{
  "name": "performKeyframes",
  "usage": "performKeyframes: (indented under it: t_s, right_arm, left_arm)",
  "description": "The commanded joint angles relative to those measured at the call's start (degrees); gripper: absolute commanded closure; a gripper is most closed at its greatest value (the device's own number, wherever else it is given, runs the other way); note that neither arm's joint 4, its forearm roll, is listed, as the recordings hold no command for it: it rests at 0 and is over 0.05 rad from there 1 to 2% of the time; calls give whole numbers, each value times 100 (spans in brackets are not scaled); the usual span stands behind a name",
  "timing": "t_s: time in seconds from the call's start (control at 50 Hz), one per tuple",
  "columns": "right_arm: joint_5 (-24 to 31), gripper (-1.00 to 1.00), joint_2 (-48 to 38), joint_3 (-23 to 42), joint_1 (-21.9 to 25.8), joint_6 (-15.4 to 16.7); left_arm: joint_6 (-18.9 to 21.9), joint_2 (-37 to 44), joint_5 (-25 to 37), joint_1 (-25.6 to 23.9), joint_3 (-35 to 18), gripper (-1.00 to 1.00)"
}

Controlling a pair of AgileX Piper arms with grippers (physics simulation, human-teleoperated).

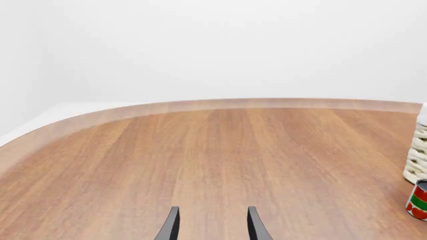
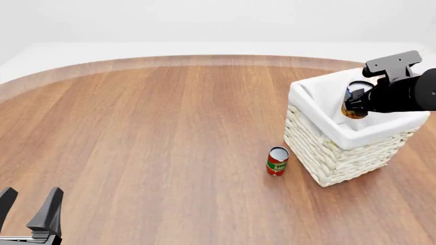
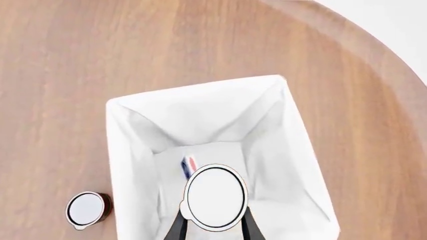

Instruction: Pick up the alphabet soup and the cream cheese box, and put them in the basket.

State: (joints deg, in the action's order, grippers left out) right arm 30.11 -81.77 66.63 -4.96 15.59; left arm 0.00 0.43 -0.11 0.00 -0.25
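Left claw [image 2: 28, 206], lower left of front view, open & empty. Right claw [image 3: 212, 220] grips alphabet soup [image 3: 215, 197] over basket [image 2: 320, 153], right side. Blue-red sliver inside prob. cream cheese box [image 3: 188, 166]; soup drop remains.

A bare simulated test scene, not a real room: a rounded wood-grain worktop [image 2: 150, 127] stands against a featureless white backdrop [image 2: 204, 20], evenly lit and rendered
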Motion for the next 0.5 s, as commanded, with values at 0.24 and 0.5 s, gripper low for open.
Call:
performKeyframes:
  t_s: [0.24, 0.5]
  right_arm:
    - [-279, 100, -262, 6, 29, -145]
    - [-602, 100, -443, -173, 47, -112]
  left_arm:
    - [0, 0, 0, 0, 0, -100]
    - [0, 0, 0, 0, 0, -100]
